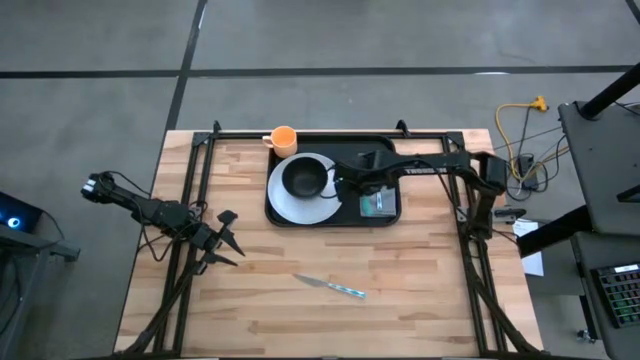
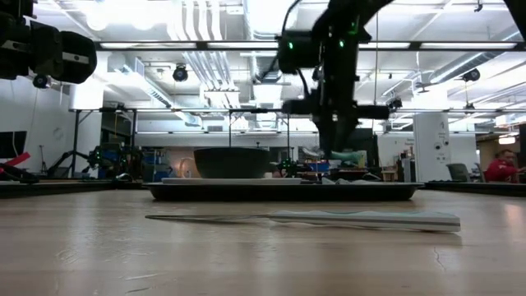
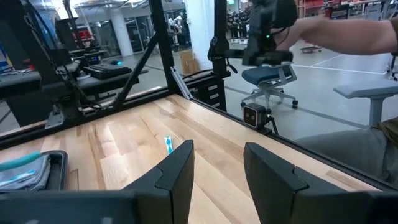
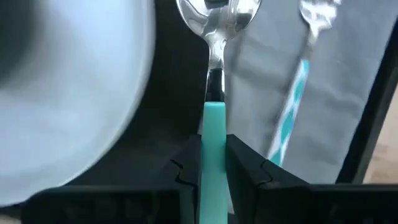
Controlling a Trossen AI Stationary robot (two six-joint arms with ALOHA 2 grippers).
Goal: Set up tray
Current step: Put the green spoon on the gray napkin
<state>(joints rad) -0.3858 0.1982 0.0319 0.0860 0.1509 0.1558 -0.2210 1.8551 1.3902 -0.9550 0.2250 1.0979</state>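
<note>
Gripping a teal-handled spoon (image 4: 214, 74) between its narrowed fingers, the right gripper (image 1: 350, 186) is hovering over the black tray (image 1: 290, 217), between the white plate (image 1: 290, 205) and a grey napkin (image 1: 380, 205) carrying a fork (image 4: 297, 87). The tray is sitting at the table's far edge, an orange cup (image 1: 283, 139) in its back left corner, a knife (image 1: 330, 286) lying well nearer. The left gripper (image 1: 222, 242) is waiting partly open, left of the tray.

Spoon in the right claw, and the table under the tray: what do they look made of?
Spoon: a shiny, mirror-like bowl and neck, probably polished metal, with a matte teal handle that looks like plastic, pinched in the right claw. Table: pale boards with visible grain and seams, apparently wood, smooth finish. Tray: plain black, probably plastic, though the look leaves it open.
</note>
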